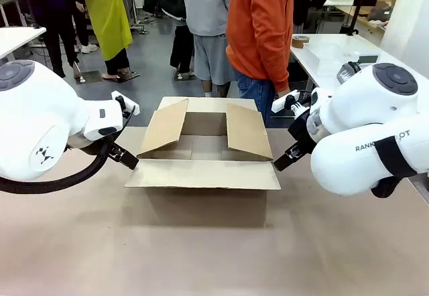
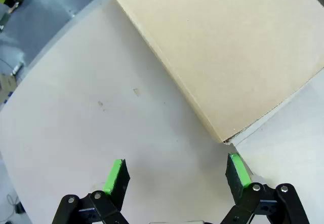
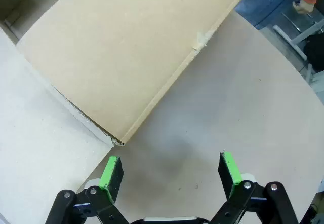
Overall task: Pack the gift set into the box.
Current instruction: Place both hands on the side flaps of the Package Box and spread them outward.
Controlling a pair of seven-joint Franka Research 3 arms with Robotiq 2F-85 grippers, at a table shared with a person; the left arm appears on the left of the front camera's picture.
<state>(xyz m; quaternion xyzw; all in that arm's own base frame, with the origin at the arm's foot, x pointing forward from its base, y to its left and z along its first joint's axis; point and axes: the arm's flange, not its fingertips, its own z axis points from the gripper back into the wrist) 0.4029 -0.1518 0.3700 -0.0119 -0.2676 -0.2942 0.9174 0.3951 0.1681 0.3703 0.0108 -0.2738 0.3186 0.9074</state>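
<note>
The box (image 1: pixel 203 175), a large brown cardboard carton, stands open in the middle of the table with its four flaps spread. My left gripper (image 1: pixel 126 156) hangs low by the box's left side. In the left wrist view it (image 2: pixel 177 171) is open over bare table, with a box flap (image 2: pixel 228 46) just ahead of it. My right gripper (image 1: pixel 283 160) sits by the box's right side. The right wrist view shows it (image 3: pixel 170 167) open and holding nothing, a flap (image 3: pixel 131 46) ahead of its left finger. The gift set is out of view.
A person in an orange top (image 1: pixel 258 35) stands at the far side behind the box. Behind at the right is a white table (image 1: pixel 335 51) with a tape roll (image 1: pixel 299 40). Bare brown tabletop (image 1: pixel 214 256) lies in front of the box.
</note>
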